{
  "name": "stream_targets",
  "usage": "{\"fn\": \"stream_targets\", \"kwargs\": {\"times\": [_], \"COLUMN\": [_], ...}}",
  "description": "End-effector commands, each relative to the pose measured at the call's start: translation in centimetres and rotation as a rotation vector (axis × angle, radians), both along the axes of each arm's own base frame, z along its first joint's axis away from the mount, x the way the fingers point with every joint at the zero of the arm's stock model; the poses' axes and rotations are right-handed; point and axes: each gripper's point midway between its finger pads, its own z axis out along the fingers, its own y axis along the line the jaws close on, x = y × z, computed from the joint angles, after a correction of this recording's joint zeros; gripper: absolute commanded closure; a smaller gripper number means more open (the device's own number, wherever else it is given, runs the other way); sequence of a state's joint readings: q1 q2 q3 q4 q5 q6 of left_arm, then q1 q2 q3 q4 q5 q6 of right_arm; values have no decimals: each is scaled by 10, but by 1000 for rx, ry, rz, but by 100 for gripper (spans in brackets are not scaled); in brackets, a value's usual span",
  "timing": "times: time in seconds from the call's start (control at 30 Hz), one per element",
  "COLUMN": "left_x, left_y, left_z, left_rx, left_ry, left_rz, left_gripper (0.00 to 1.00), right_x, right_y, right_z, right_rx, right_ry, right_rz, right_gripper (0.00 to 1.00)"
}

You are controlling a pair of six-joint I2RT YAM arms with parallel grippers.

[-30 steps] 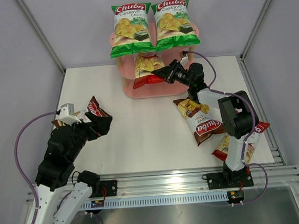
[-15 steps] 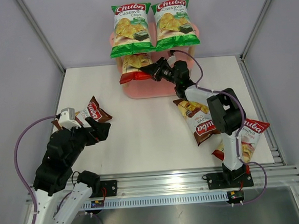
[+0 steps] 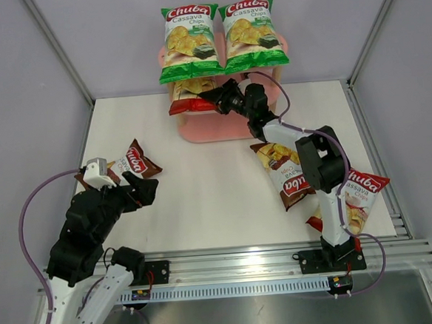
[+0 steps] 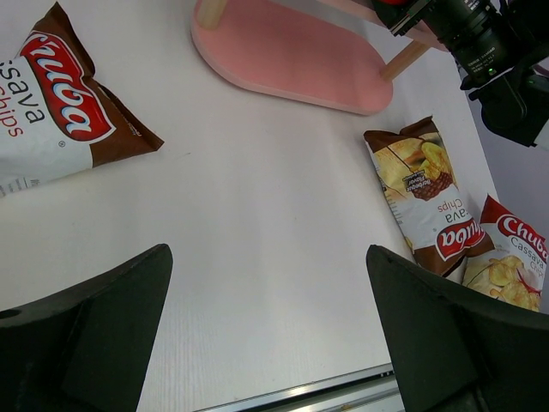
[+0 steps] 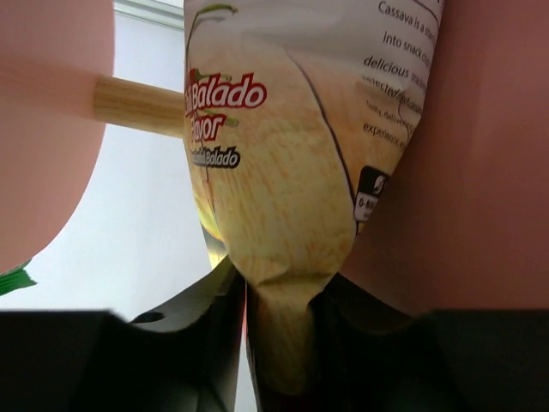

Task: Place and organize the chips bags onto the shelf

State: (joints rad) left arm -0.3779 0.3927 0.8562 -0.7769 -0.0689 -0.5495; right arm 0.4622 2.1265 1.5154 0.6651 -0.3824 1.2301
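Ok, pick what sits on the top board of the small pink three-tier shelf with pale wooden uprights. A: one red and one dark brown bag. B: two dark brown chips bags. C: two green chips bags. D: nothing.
C: a glossy green Chuba Cassava Chips bag and a second green bag sit side by side on the top board of the pink shelf.

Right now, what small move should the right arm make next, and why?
Probably open the right gripper fully and let go. The red bag, its end between the jaws, already sits inside the shelf, beneath the board bearing the green bags.
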Motion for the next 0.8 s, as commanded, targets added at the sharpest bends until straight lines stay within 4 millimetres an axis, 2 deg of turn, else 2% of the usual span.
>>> {"fn": "stream_targets", "kwargs": {"times": [0.0,0.2,0.37,0.57,0.77], "left_x": [0,-2,-2,-2,0], "left_y": [4,3,2,0,-5], "left_z": [12,11,11,10,6], "left_rx": [7,2,-3,-7,-21], "left_ry": [-46,-48,-44,-41,-32], "left_rz": [8,4,-4,-12,-26], "left_gripper": [1,1,1,1,1], "right_x": [6,-4,-10,-20,-32], "right_y": [6,4,-5,-19,-28], "right_z": [7,12,19,21,25], "right_rx": [-22,-19,-18,-16,-14], "right_ry": [-22,-23,-31,-26,-34], "right_rz": [-6,8,-10,-30,-33], "right_gripper": [59,42,40,30,30]}}
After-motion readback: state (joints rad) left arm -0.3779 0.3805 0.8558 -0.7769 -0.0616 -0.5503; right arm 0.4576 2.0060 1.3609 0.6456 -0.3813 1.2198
